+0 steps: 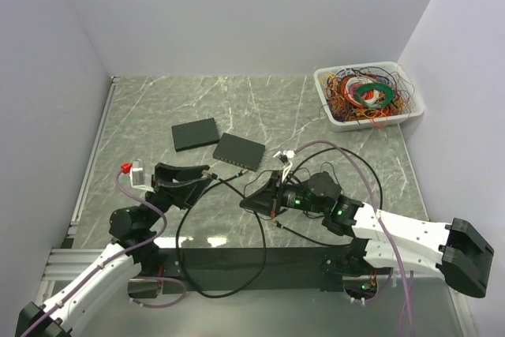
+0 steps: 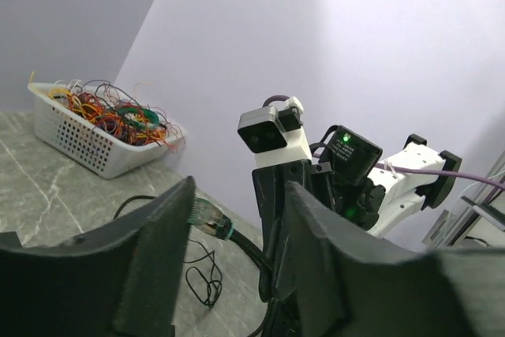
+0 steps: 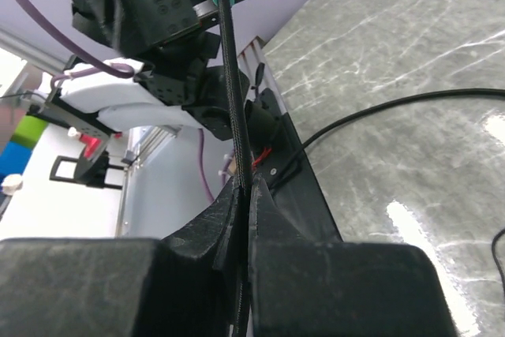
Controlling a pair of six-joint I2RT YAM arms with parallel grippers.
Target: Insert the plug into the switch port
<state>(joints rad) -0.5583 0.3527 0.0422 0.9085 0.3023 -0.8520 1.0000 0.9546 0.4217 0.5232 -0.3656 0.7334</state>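
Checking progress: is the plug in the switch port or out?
Out. The plug hangs between the left fingers, its cable pinched by the right fingers, apart from the switch.

Left fingers [image 2: 150, 250] parted; right fingers [image 3: 292, 226] pressed together; both sets pointing toward each other, near.

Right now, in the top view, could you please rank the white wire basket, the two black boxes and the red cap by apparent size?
1. White wire basket, largest.
2. Left black box and right black box: they look alike, so unranked.
3. Red cap, smallest.
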